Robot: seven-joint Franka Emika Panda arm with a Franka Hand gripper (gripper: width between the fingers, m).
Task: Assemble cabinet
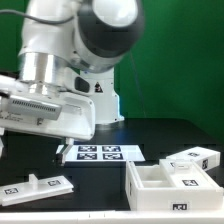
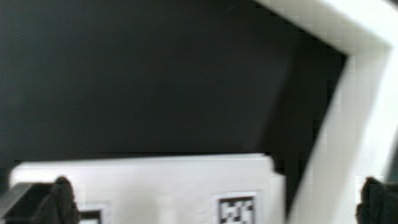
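The white box-shaped cabinet body [image 1: 163, 186] lies open side up at the front of the exterior view's right. A thick white tagged box [image 1: 196, 158] lies just behind it. A flat tagged panel [image 1: 40, 187] lies at the front left. My gripper hand [image 1: 35, 112] hangs low above the left side of the table. In the wrist view my gripper [image 2: 210, 205] is open, with dark fingertips [image 2: 43, 203] at both edges. A white panel with a square tag [image 2: 235, 208] shows between and below them, not touched.
The marker board [image 1: 103, 153] lies at the middle back of the black table. The robot's white base [image 1: 105, 100] stands behind it. A slanted white bar [image 2: 342, 90] crosses the wrist view; I cannot tell what it belongs to.
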